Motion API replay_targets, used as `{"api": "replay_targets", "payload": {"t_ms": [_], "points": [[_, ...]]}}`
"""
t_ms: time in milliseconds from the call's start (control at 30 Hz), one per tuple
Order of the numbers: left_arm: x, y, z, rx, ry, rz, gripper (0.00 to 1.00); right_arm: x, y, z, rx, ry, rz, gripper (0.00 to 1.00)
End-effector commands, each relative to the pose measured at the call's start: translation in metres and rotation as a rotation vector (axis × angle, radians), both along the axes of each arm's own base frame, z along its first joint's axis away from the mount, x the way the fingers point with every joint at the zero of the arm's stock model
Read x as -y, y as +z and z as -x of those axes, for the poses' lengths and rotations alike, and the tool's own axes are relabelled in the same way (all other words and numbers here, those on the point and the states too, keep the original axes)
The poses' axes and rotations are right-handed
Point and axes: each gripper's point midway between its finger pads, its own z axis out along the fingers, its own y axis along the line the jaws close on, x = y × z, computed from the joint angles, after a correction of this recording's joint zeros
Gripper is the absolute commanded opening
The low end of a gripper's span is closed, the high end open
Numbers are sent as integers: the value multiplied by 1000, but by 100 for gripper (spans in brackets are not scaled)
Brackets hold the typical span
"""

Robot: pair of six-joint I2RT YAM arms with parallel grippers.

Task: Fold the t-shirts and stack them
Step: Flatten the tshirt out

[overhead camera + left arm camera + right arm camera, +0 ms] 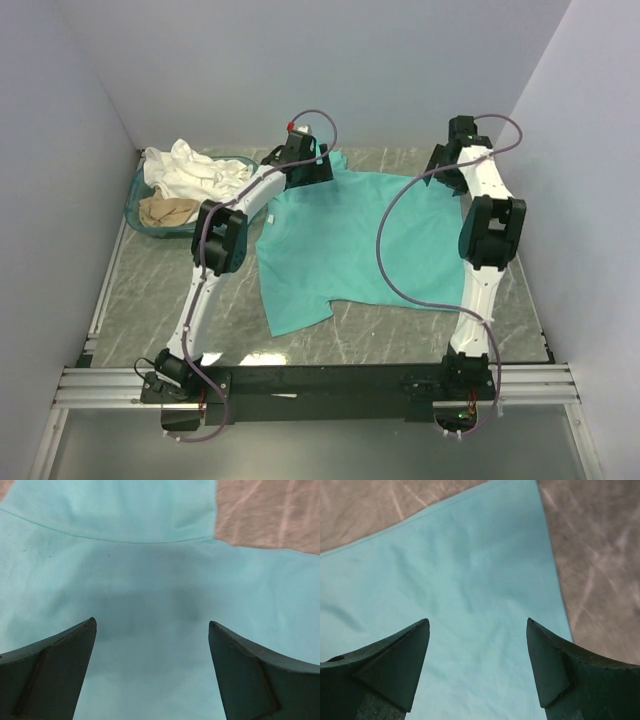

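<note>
Teal t-shirt (350,240) spread flat: left gripper (152,625) and right gripper (477,622) hover open-jawed over its far edge, apparently not touching; next, pinch cloth to fold.

- Three plain walls box the setup in: a back wall (330,60), a left wall (50,200) and a right wall (600,200), all a pale grey-lilac.
- The desk (150,290) has a grey-green marble-look top with pale veins running through it. Up close in the wrist views it looks more brownish-grey.
- A silver metal rail (100,388) runs along the near edge of the desk, with a black bar (330,378) across the middle stretch.
- A thinner silver rail (108,290) runs along the desk's left edge, right by the left wall.
- Below the near rail there's a flat, dull grey panel (320,450).
- The light is soft and even, with only faint blurry shadows on the desk.
</note>
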Motion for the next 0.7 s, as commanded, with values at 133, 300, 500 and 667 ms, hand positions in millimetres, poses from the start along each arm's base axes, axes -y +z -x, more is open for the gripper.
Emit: {"api": "replay_targets", "payload": {"t_ms": [133,300,500,667], "points": [[4,206,77,281,-60,73,99,-10,137,89,288,-61,-25,85],[-8,197,195,228,-48,54,99,-24,126,172,376,-101,-82,85],[-48,129,320,52,21,165,99,-37,102,261,485,-118,-129,89],[-80,59,401,-128,46,142,99,-33,90,299,578,-176,-123,95]]}}
